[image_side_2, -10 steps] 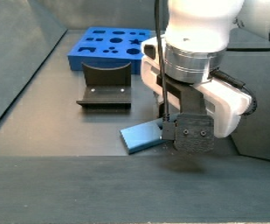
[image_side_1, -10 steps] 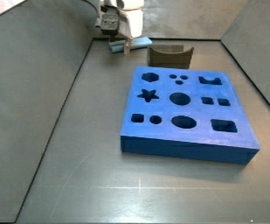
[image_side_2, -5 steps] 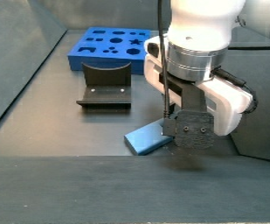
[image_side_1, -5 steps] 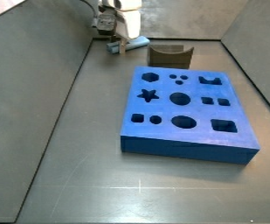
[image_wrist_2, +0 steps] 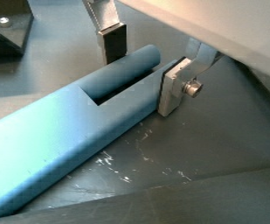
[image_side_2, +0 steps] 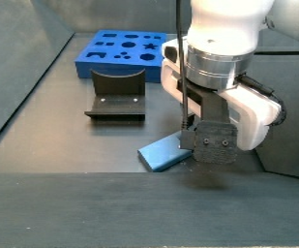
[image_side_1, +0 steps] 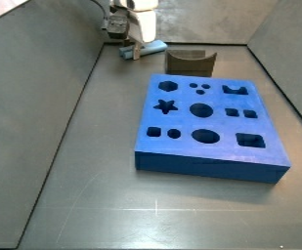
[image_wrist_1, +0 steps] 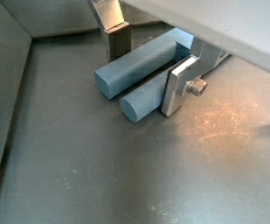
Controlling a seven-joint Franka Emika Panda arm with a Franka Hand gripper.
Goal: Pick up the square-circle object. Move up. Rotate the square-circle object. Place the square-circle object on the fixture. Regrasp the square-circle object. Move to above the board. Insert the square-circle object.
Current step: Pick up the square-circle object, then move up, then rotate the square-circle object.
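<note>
The square-circle object (image_wrist_1: 143,74) sits tilted between the pincer (image_wrist_1: 148,59) fingers, clamped by both pads. The arm hangs upright over the floor (image_side_2: 74,145), near the fixture (image_side_2: 117,102) and well apart from the board (image_side_1: 205,127).

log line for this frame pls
phase: pick-up | gripper: fingers either side of light blue-grey bar-shaped peg near floor, closure unclear | dark brown notched fixture: empty | blue slab board: holes empty

The peg (image_side_2: 163,154), a light blue-grey bar with one square and one round length, sits tilted low in the frame's centre, clamped between the claw's (image_wrist_1: 145,54) silver fingers (image_wrist_1: 179,86). The dark fixture (image_side_2: 117,104) stands mid-left, apart from it. The blue board (image_side_1: 211,127), holes upward, lies flat at upper left.
</note>
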